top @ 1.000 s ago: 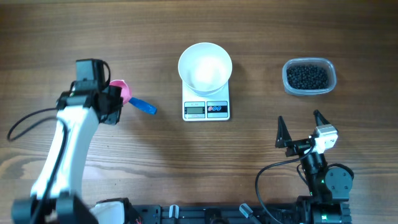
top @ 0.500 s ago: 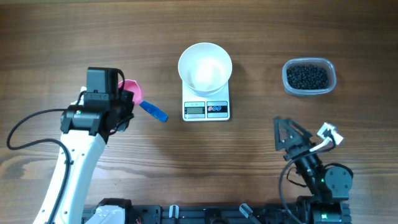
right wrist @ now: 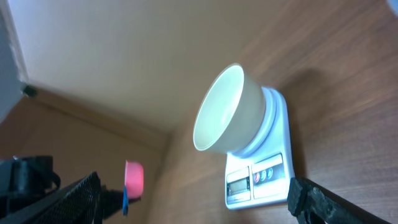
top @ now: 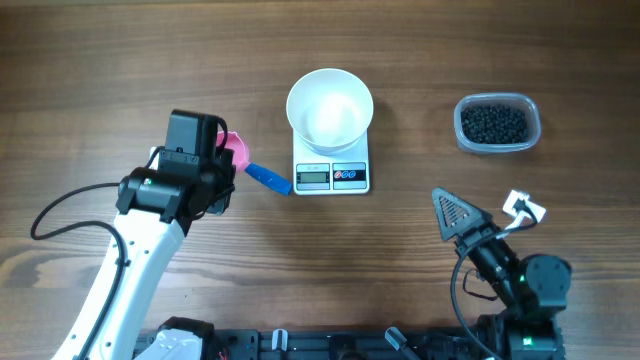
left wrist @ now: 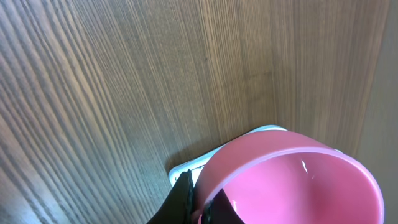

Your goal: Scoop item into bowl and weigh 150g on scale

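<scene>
White bowl (right wrist: 227, 112) sits on scale (right wrist: 273, 168), display and buttons facing camera. Pink scoop (right wrist: 134, 180) at left, held in the left claw. Right claw (right wrist: 194, 193) spread wide at bottom edge.

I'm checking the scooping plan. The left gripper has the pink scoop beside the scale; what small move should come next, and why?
Probably hold the pink scoop still while the right gripper comes to take its blue handle. The left gripper is shut on it, the scoop looks empty, and the white bowl on the scale holds nothing yet.
</scene>
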`<state>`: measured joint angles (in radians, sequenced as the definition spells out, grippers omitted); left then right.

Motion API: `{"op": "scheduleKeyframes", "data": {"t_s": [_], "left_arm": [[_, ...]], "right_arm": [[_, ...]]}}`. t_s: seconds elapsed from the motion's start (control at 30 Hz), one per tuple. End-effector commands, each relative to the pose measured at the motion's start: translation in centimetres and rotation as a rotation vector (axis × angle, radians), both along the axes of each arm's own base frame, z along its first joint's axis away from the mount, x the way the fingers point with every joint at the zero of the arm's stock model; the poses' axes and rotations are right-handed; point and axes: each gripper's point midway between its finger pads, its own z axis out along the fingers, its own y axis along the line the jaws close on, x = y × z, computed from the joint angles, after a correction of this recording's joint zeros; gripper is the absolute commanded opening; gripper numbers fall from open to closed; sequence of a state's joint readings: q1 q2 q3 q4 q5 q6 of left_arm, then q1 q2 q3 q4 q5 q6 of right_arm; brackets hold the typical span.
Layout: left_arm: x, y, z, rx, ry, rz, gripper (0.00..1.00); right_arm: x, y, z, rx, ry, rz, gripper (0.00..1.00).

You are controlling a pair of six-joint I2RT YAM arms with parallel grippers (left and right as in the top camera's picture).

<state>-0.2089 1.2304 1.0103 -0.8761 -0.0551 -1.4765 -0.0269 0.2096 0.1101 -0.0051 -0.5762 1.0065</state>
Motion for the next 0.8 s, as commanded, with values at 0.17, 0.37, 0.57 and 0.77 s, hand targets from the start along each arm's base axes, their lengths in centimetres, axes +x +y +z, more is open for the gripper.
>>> {"op": "scheduleKeyframes", "data": {"t_s": [0.17,0.37,0.57,0.77], "left_arm": [[0.0,0.3,0.2,0.008,-0.007,0.03,0.04],[0.5,0.2,0.5,0.003,-0.028,0.031,0.04],[1.8,-0.1,1.3,-0.015,-0.092,0.036,0.04],[1.9,-0.1,1.3,-0.064,-0.089,0.129,0.04]], "right_arm": [[0.2,5.1,2.9,-0.039,0.096,0.426,0.98],[1.2,6.7,0.9,0.067,0.194,0.628,1.0],[4.1,7.7,1.2,0.103,0.123,0.662,1.0],[3.7,11.9,2.1,0.054,0.019,0.707,0.95]]}}
